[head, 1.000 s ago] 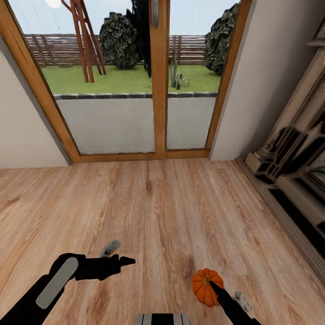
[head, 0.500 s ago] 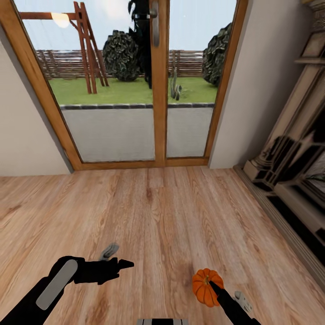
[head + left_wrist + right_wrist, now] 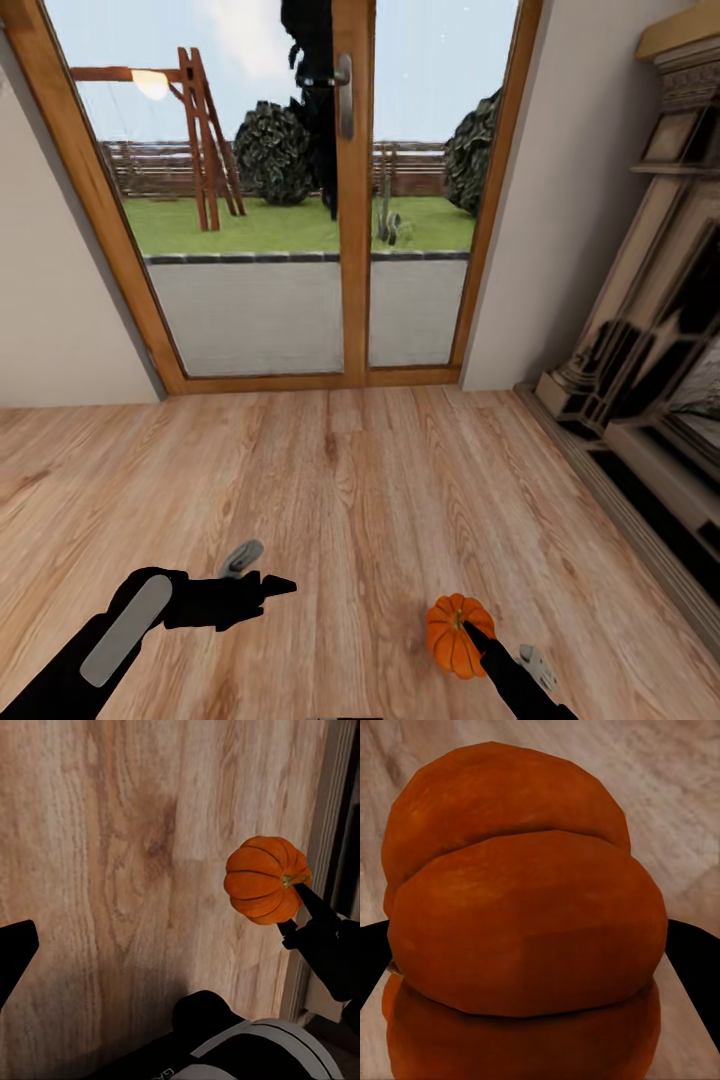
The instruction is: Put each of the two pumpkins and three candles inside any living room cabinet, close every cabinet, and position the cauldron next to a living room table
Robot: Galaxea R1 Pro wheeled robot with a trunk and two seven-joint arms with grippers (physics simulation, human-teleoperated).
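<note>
Right gripper (image 3: 470,632) is clamped on the pumpkin (image 3: 452,634), held low above the wood floor (image 3: 360,500); in the right wrist view the pumpkin (image 3: 525,922) sits between both fingers. Left gripper (image 3: 275,583) holds nothing, carried over the floor; how far apart its fingers are can't be told. Ahead is a glass door (image 3: 340,200), with a fireplace (image 3: 650,360) along the right wall.

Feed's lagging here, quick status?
Right end effector shut on pumpkin. Left end effector empty, aperture unclear. Bare wood floor ahead, glass door beyond.
</note>
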